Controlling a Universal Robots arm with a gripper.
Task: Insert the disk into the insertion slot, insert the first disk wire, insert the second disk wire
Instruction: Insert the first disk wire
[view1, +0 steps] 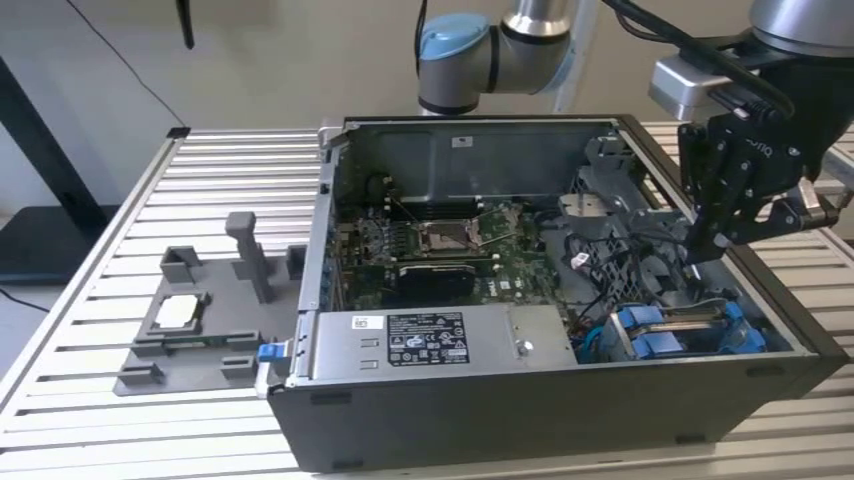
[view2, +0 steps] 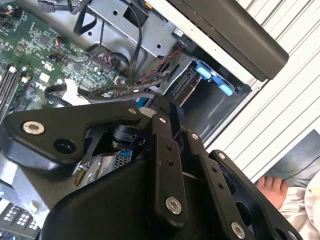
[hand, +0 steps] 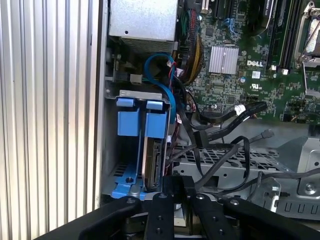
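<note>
One black two-finger gripper (view1: 705, 252) hangs over the open dark-grey computer tower case (view1: 534, 420), at the exterior view's right end, above the drive area. You've got the fingers (hand: 173, 186) clenched together in the first wrist view; black cables (hand: 225, 120) run right beside them, and I cannot tell if one is pinched. The flat silver-grey hard drive in its bright blue plastic carrier (hand: 152, 160) sits edge-on inside the rectangular grey metal drive bay with blue fittings (hand: 137, 93), just under the gripper. A second blue fitting (hand: 129, 122) stands beside the drive in the same bay. A light-blue flat cable (hand: 161, 75) loops above the bay toward the green motherboard (hand: 235, 80). In the exterior view the bay's blue parts (view1: 681, 330) show in the case's near corner on that view's right. The case stands on the slatted aluminium tabletop (view1: 227, 170), with a grey plastic fixture tray (view1: 200, 340) on it at the exterior view's left.
</note>
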